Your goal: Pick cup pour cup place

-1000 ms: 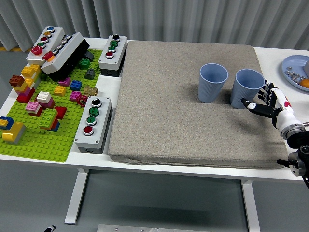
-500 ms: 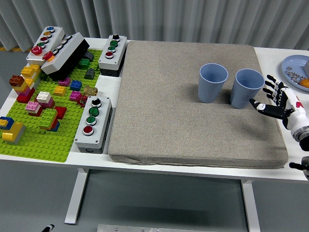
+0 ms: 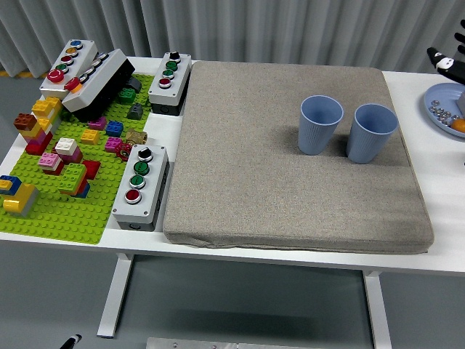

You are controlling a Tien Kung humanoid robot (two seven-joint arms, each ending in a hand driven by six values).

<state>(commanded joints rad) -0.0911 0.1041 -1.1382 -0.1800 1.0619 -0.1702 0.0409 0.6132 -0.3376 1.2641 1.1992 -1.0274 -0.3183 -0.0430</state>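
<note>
On the grey felt mat (image 3: 290,156) that covers most of the white worktop (image 3: 440,196), two light blue cups sit upright and side by side toward the far right. The left cup (image 3: 320,124) and the right cup (image 3: 372,132) are near each other but not touching, open ends up, and nothing is holding either one. You can't really see inside them from this angle.

The right robot hand (image 3: 452,61) is way up at the top right edge, only a sliver of it showing: a dark fingertip and a bit of white casing. Little is in frame, but it's spread, not curled. It's well apart from both cups and sits above a blue plate (image 3: 439,102) at the worktop's right edge, which has some small metal bits and something orange on it.

Over on the left there's a green baseplate (image 3: 65,211) covered in colourful bricks, plus several grey button boxes: one (image 3: 141,185) just beside the mat's left edge, another (image 3: 169,81) at the mat's far left corner.
</note>
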